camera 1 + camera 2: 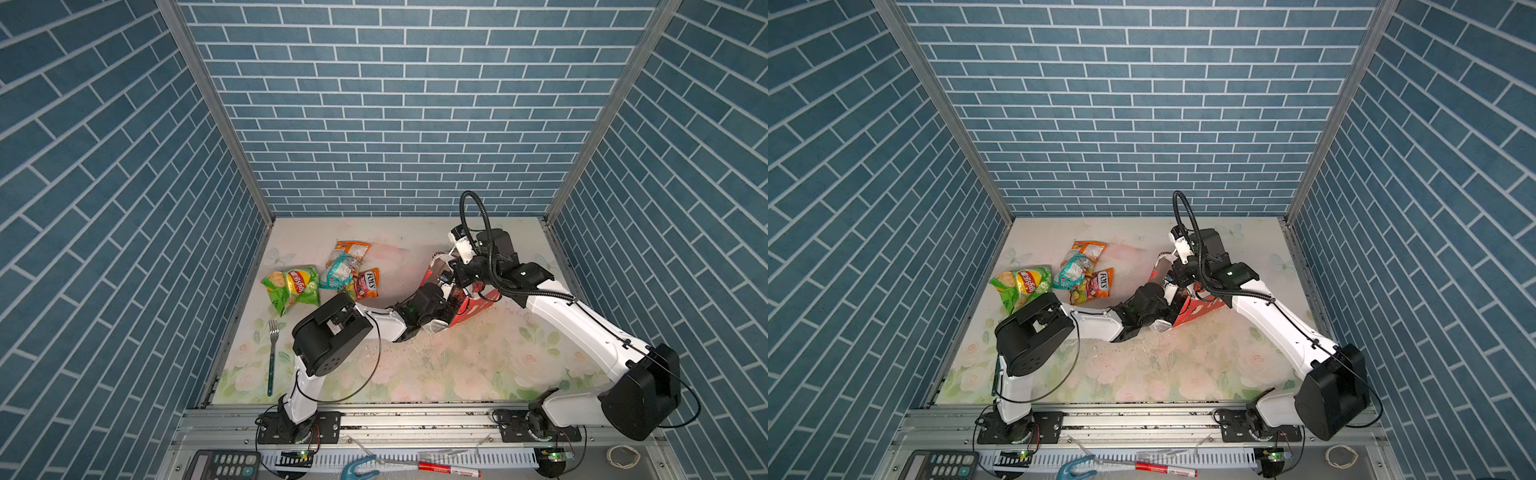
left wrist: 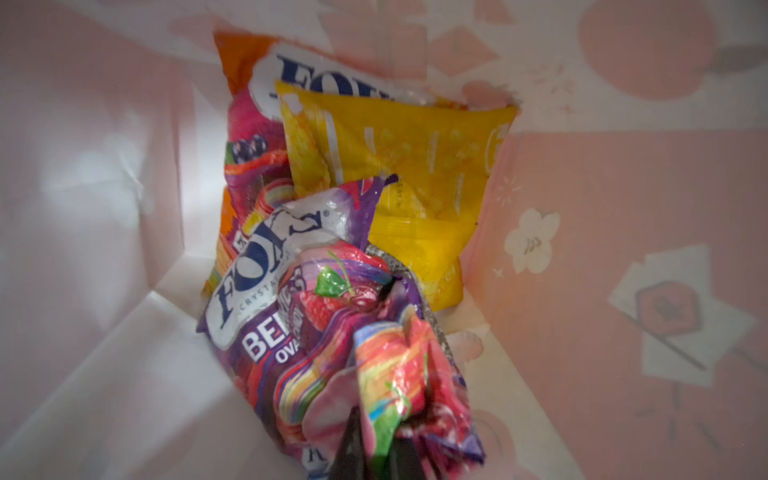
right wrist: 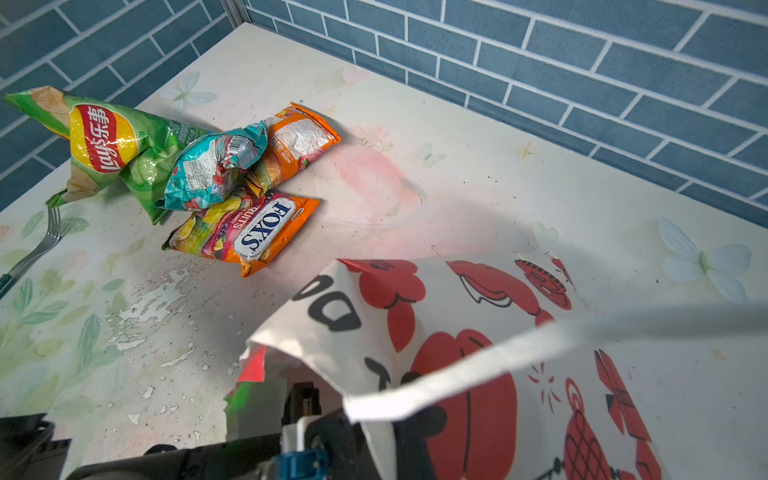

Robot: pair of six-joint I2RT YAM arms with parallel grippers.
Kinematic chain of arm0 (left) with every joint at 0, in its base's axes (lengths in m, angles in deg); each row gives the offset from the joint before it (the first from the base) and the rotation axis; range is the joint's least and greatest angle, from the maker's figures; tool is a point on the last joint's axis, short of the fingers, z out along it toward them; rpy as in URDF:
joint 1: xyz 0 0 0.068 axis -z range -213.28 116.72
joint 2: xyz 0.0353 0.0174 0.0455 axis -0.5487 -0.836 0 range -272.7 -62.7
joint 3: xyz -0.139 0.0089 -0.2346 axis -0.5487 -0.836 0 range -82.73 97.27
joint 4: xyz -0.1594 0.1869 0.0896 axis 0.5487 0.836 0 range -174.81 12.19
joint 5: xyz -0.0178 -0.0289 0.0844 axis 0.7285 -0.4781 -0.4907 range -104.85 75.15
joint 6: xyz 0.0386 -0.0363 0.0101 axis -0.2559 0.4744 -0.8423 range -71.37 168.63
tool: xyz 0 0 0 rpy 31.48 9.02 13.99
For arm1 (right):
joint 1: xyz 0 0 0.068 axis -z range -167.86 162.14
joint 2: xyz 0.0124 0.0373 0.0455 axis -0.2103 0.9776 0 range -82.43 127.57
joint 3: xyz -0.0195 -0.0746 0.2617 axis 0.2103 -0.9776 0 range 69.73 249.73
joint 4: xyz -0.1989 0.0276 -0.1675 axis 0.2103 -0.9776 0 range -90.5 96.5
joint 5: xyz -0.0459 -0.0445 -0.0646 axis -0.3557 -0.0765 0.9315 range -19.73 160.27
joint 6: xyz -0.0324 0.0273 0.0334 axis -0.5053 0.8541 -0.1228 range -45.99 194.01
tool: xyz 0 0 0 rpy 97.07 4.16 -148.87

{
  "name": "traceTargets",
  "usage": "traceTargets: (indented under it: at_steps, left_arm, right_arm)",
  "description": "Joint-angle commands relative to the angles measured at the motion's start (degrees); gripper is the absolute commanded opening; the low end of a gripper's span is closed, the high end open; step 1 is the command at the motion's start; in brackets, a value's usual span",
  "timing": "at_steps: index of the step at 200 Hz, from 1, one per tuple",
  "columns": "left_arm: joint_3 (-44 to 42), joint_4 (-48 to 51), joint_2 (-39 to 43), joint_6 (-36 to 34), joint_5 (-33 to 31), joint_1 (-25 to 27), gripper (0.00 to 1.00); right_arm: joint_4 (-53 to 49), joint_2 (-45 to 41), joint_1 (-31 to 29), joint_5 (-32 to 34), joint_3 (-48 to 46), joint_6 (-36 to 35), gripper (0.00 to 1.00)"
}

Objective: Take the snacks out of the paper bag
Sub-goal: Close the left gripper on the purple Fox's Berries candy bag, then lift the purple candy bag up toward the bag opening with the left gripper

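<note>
The paper bag [image 1: 473,309] [image 1: 1200,309] lies on its side at the right middle of the table. My right gripper [image 3: 380,444] is shut on its upper white rim [image 3: 415,332], holding the mouth up. My left arm reaches inside. Seen from the left wrist, the left gripper [image 2: 374,453] is shut on a crumpled purple FOX'S packet [image 2: 324,332]. Behind it lie a yellow packet [image 2: 407,166] and an orange FOX'S packet [image 2: 249,145]. Outside the bag on the left are several snacks: a green Lay's bag [image 1: 293,286], a teal-white packet [image 1: 338,272], an orange-white packet [image 1: 351,250] and an orange FOX'S packet [image 1: 368,284].
A fork [image 1: 272,353] lies near the left wall, in front of the Lay's bag. Blue brick walls close three sides. Past the front rail lie a calculator [image 1: 224,463], a blue tool [image 1: 359,467] and a red marker [image 1: 446,468].
</note>
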Motion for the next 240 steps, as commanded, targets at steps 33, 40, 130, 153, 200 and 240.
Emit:
traceTargets:
  at_steps: [33, 40, 130, 153, 200, 240]
  left_arm:
    - [-2.0, -2.2, 3.7, 0.4, -2.5, -1.1, 0.00]
    - [-2.1, -2.3, 3.9, 1.2, -2.9, -1.3, 0.00]
    - [-2.6, -2.6, 9.5, 3.1, -2.4, -2.5, 0.00]
    - [-2.5, -2.1, 10.9, 3.1, -2.5, -2.7, 0.00]
    - [-3.4, -2.1, 13.4, 3.1, -1.9, -3.5, 0.00]
    - [-4.9, -3.2, 14.7, 3.3, -1.4, -3.8, 0.00]
  right_arm:
    - [-2.3, 1.0, -0.4, 3.4, -0.5, 0.3, 0.00]
    - [-2.4, 1.1, -0.5, 3.5, -0.6, 0.4, 0.00]
    - [-1.0, 1.1, -0.8, 4.9, -0.6, 0.5, 0.00]
    - [-0.4, 0.9, -0.9, 5.0, -1.2, 0.4, 0.00]
    - [-0.7, -0.4, -0.9, 6.2, -2.1, 0.3, 0.00]
    - [-0.1, -1.4, -0.9, 7.1, -2.2, 0.9, 0.00]
